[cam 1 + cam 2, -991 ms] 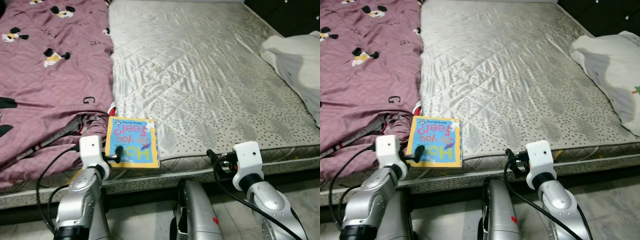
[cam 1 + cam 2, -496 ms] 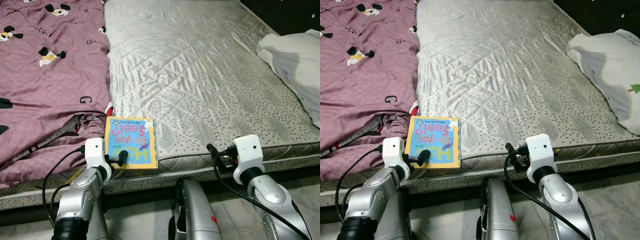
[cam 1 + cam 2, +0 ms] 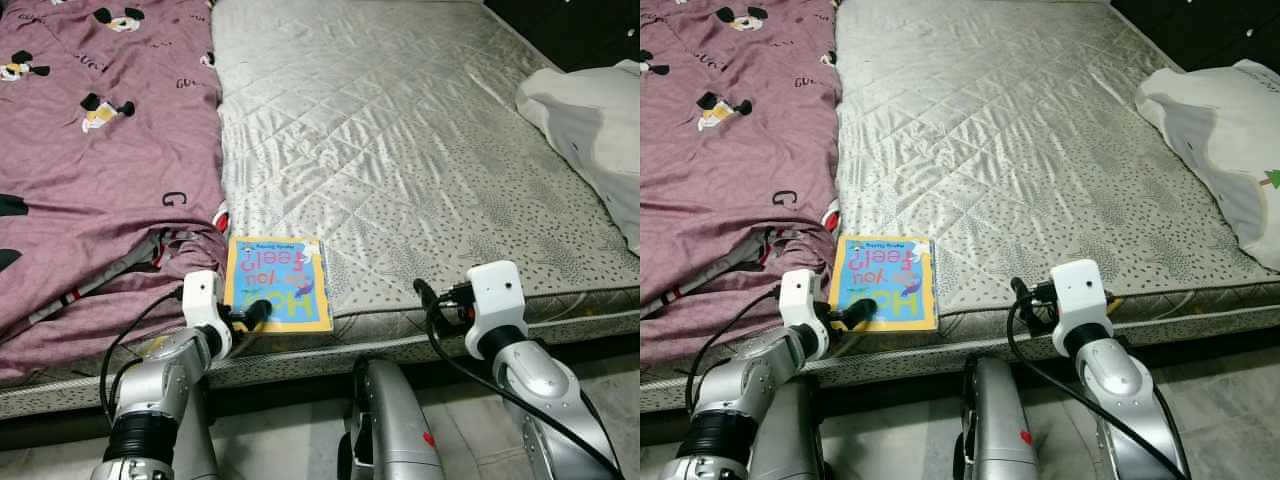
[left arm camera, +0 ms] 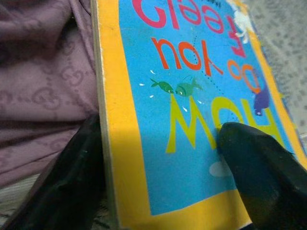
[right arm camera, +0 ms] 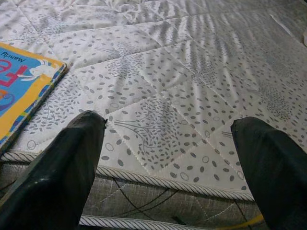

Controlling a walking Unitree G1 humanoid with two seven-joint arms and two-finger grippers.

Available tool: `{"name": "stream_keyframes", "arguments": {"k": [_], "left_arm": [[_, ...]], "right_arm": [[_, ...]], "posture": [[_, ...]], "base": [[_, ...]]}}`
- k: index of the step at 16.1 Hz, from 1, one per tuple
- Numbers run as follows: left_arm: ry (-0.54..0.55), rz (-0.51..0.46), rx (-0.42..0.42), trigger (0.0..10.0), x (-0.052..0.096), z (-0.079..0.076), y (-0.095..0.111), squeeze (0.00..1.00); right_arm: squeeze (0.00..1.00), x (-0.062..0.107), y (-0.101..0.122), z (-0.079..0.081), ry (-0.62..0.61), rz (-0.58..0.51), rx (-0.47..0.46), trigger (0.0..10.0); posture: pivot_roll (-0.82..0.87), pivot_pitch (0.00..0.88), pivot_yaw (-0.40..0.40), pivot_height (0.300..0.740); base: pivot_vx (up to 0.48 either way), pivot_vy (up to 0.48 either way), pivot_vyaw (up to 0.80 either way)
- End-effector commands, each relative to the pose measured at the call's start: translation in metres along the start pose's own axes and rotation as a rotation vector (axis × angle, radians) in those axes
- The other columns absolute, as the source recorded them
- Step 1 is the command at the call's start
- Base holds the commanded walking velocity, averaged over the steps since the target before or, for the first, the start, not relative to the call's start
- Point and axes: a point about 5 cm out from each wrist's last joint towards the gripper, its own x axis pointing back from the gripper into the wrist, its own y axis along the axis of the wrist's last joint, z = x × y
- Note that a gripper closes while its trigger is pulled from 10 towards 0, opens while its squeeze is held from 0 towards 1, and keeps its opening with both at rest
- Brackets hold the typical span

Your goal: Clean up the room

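A yellow-edged blue children's book (image 3: 277, 283) lies flat at the front edge of the grey quilted mattress (image 3: 400, 150), next to the pink blanket (image 3: 90, 150). My left gripper (image 3: 255, 312) is open at the book's near corner. In the left wrist view one black finger (image 4: 72, 177) sits at the book's side edge and the other finger rests on the cover (image 4: 192, 110). My right gripper (image 3: 425, 295) hangs open at the mattress edge to the right of the book, with nothing between its fingers (image 5: 72, 167).
A white pillow (image 3: 590, 110) lies at the mattress's right side. The pink blanket with cartoon prints covers the left part of the bed and bunches up beside the book. Tiled floor (image 3: 460, 440) shows below the bed edge.
The book has slid a little to the right along the mattress edge with my left gripper on it. The right gripper stays where it was.
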Motion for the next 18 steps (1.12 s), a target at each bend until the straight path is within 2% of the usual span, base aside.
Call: {"name": "stream_keyframes", "arguments": {"k": [1, 5, 7, 9, 10, 13, 14, 18], "left_arm": [[-0.065, 0.053, 0.038, 0.0, -0.006, -0.010, -0.011, 0.00], [-0.085, 0.016, 0.065, 0.0, -0.008, -0.010, -0.007, 0.00], [-0.118, -0.009, 0.132, 0.0, -0.011, -0.013, -0.002, 0.00], [-0.114, 0.013, 0.139, 0.0, -0.012, -0.012, -0.005, 0.00], [-0.076, 0.052, 0.158, 10.0, -0.015, -0.008, -0.011, 0.00], [-0.049, 0.056, 0.259, 10.0, -0.017, -0.003, -0.014, 0.00], [-0.048, 0.060, 0.275, 0.0, -0.017, -0.002, -0.014, 0.00], [-0.058, 0.071, 0.310, 0.0, -0.020, -0.001, -0.015, 0.00]], "right_arm": [[0.00, 0.000, -0.002, -0.006, -0.017, 0.007, 0.007, 10.0], [0.00, -0.003, -0.001, -0.003, -0.010, 0.003, 0.010, 10.0], [0.00, -0.007, 0.001, -0.002, -0.004, -0.006, 0.011, 10.0], [0.00, -0.008, 0.001, -0.002, -0.005, -0.006, 0.012, 10.0], [0.00, -0.009, 0.001, -0.003, -0.007, -0.009, 0.013, 10.0], [0.00, -0.010, 0.001, -0.003, -0.012, -0.012, 0.012, 10.0], [0.00, -0.010, 0.001, -0.002, -0.011, -0.012, 0.011, 10.0], [0.00, -0.010, 0.001, -0.001, -0.009, -0.013, 0.014, 10.0]], "posture": [[-0.12, 0.119, -0.099, 0.515], [-0.11, 0.111, -0.100, 0.515], [-0.11, 0.102, -0.098, 0.515], [-0.11, 0.098, -0.097, 0.515], [-0.11, 0.097, -0.095, 0.515], [-0.11, 0.094, -0.090, 0.515], [-0.11, 0.091, -0.089, 0.515], [-0.11, 0.088, -0.086, 0.515]], "base": [[0.000, 0.000, 0.00], [0.000, 0.000, 0.00], [0.000, 0.000, 0.00], [0.000, 0.000, 0.00], [0.000, 0.000, 0.00], [0.000, 0.000, 0.00], [0.000, 0.000, 0.00], [0.000, 0.000, 0.00]]}}
